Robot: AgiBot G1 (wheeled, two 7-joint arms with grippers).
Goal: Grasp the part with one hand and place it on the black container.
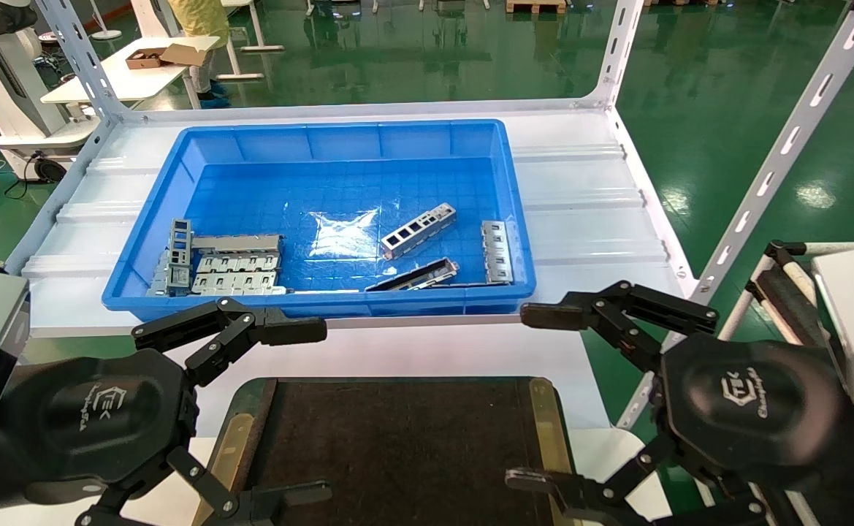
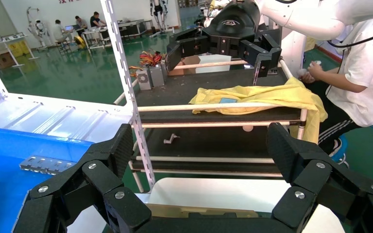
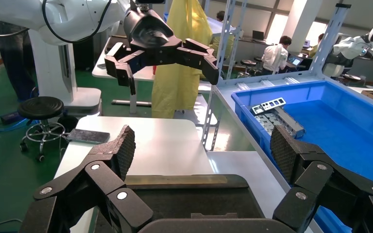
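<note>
The part (image 1: 497, 252), a slim silver bar with four rectangular cutouts, lies flat in the blue bin (image 1: 324, 303) by its right wall. It also shows in the left wrist view (image 2: 46, 164). My left gripper (image 1: 313, 410) is open and empty, over the far-left corner of the black container (image 1: 397, 438). In its own view (image 2: 199, 145) nothing lies between the pads. My right gripper (image 1: 530, 398) is open and empty at the container's right edge. The container is bare, with brass side strips.
In the bin, a thicker silver bar (image 1: 418, 231) lies in the middle, a darker channel strip (image 1: 416, 276) by the near wall, and stacked grey brackets (image 1: 229, 263) at the left. White shelf posts (image 1: 770, 175) stand to the right.
</note>
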